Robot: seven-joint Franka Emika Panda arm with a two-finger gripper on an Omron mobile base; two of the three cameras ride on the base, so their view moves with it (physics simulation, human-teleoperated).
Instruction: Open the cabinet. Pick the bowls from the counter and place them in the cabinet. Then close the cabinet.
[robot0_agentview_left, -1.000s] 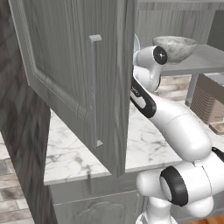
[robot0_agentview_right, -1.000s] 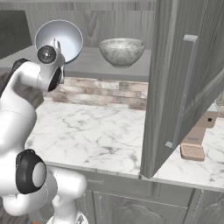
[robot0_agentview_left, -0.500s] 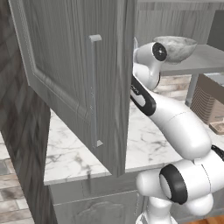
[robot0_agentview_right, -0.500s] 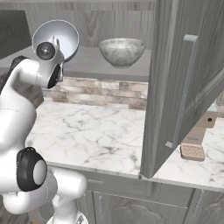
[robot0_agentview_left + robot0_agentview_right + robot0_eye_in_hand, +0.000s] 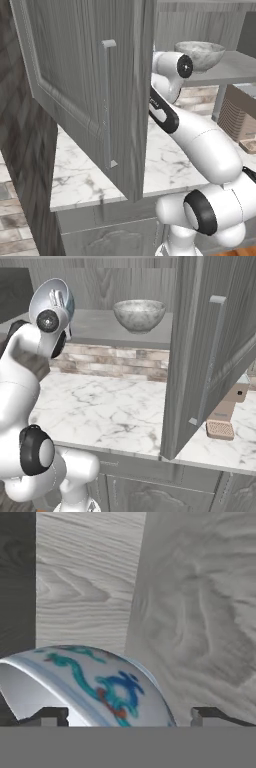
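Both doors of the grey wood-grain cabinet (image 5: 75, 75) hang open. On its shelf (image 5: 95, 326) the speckled stone bowl (image 5: 139, 313) stands upright, also visible from the left (image 5: 200, 52). The light blue bowl (image 5: 55, 293) sits tilted at the shelf's left end, partly hidden behind my wrist. In the hand view this bowl (image 5: 100, 687) shows a painted blue, green and red pattern and lies between my fingers. My gripper (image 5: 130, 714) is open, its tips wide apart, the right one clear of the bowl. The marble counter (image 5: 110, 406) lies below.
The open right door (image 5: 210, 346) juts out over the counter's front edge. A brown coffee machine stands on the counter at the right. A brown ribbed box (image 5: 240, 115) stands at the far right. Brick backsplash (image 5: 110, 358) runs under the shelf.
My jaws have spread from nearly shut on the blue bowl to wide open. The arm has barely moved and the bowl stays at the shelf's left end.
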